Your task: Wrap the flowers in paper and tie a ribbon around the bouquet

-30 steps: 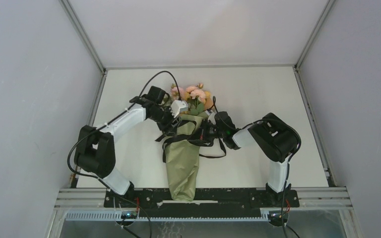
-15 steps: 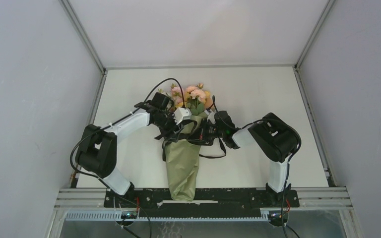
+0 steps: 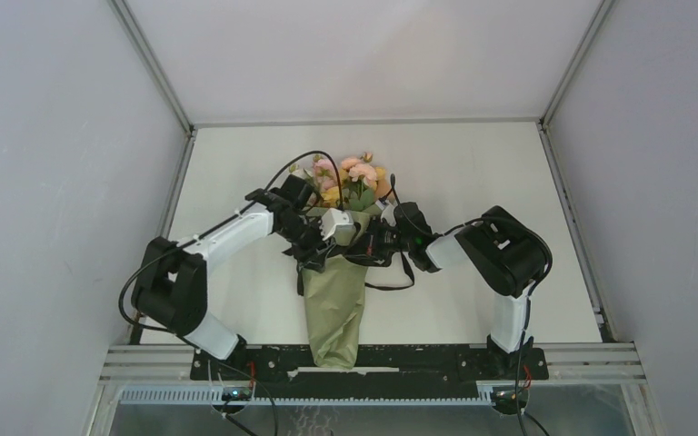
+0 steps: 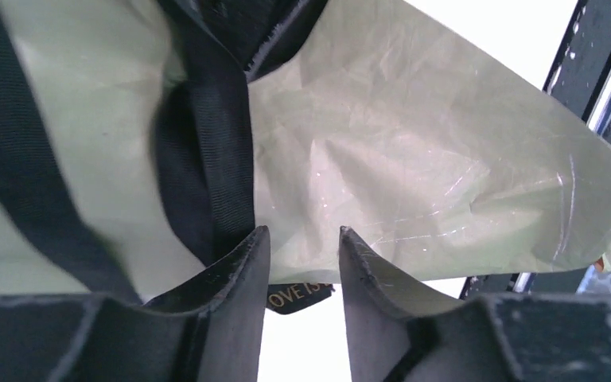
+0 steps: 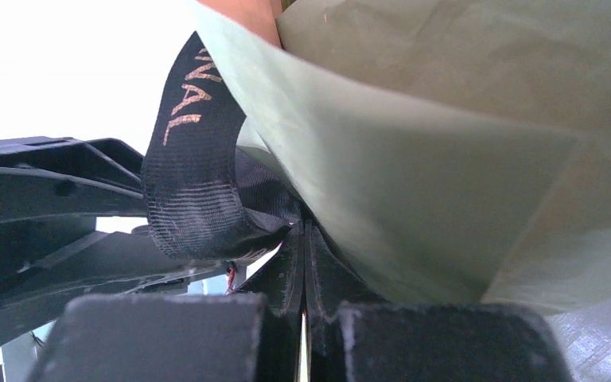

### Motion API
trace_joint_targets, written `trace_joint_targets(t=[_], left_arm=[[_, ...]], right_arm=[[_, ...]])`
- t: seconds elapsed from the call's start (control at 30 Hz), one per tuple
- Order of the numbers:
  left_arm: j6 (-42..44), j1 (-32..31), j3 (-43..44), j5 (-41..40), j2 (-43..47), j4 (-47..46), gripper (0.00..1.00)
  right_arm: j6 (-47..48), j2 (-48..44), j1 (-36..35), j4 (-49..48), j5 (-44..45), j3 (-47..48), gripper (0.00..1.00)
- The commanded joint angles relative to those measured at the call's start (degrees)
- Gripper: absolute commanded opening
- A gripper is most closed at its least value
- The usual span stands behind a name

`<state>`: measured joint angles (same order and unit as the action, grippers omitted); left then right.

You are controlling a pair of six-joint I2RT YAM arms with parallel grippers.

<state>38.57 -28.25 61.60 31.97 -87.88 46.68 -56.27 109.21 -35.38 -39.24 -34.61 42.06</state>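
Working on bouquet at frame centre: pinching ribbon in clenched right gripper, hovering released left gripper beside its loop. Risking loop slipping on slick paper, loosening the tie.

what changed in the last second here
The left gripper moved straight back from beside the pink and yellow blooms to the neck of the olive-green paper bouquet, jaws open. Unchanged: the right gripper shut on the narrow black ribbon, the bouquet lying where it was.
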Motion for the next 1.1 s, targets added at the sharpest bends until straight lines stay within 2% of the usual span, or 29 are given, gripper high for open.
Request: trace_joint_targets(t=[0.0,0.13,0.23,0.3,0.37,0.43,0.5,0.77,0.9,1.07], left_arm=[[0.2,-0.4,2.2,2.8,-1.9,2.8,0.38],[2.2,0.8,6.3,8.3,0.9,6.1,0.34],[-0.6,3.2,8.2,9.1,-0.1,4.2,0.33],[-5.6,5.2,8.5,6.4,-1.9,-0.5,0.28],[-10.4,6.3,7.7,-0.1,-3.7,-7.0,0.26],[-10.3,5.9,6.6,-6.5,-5.2,-11.2,0.26],[-8.8,5.2,5.9,-8.2,-6.3,-11.3,0.27],[-2.1,1.6,0.0,-3.7,-3.2,-8.5,0.5],[-0.7,1.3,-0.7,-1.5,-2.6,-7.5,0.55],[-1.4,-0.6,-0.9,-4.5,-4.0,-9.8,0.6]], right_arm=[[1.1,-1.3,0.1,-2.3,-0.6,1.7,0.0],[1.8,-1.7,0.1,-1.0,-0.6,1.7,0.0],[1.7,-1.7,0.1,-1.4,-0.6,1.7,0.0],[1.5,-1.7,0.1,-1.7,-0.6,1.7,0.0],[1.5,-1.7,0.1,-1.7,-0.7,1.7,0.0],[1.6,-1.7,0.2,-1.6,-0.8,1.7,0.0],[1.7,-1.7,0.2,-1.4,-0.9,1.7,0.0],[2.0,-1.8,0.3,-1.0,-0.8,1.7,0.0],[1.7,-1.6,0.4,-1.6,-0.9,1.7,0.0],[1.4,-1.7,0.3,-2.0,-1.0,1.7,0.0]])
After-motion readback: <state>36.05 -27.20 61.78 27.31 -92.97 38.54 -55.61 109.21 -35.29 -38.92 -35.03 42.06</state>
